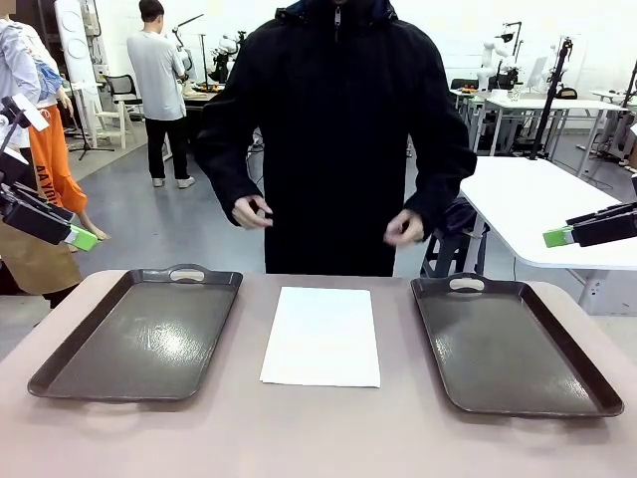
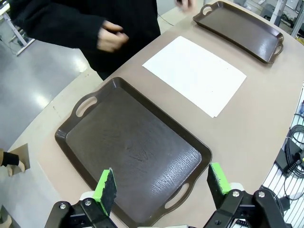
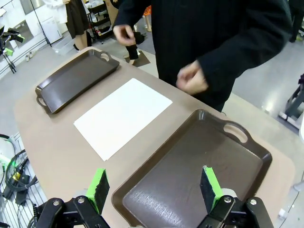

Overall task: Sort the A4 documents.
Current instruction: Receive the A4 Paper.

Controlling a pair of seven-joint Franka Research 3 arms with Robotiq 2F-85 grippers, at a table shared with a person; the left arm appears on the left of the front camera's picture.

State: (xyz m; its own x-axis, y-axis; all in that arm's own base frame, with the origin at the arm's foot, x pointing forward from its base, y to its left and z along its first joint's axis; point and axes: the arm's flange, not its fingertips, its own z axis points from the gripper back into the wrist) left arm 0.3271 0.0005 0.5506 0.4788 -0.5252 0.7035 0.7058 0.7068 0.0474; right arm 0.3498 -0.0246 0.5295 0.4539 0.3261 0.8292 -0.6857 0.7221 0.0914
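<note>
My left jaws and right jaws stand spread (both empty), the A4 documents (image 1: pixel 321 336), seemingly one sheet, between two trays (image 1: pixel 139 344).

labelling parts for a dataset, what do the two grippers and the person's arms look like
Both the left gripper and right gripper have black angular bodies with visible bolts at the finger joints. Each has two fingers tipped with bright green rectangular pads. The person wears a black zipped coat whose long sleeves reach the wrists.
</note>
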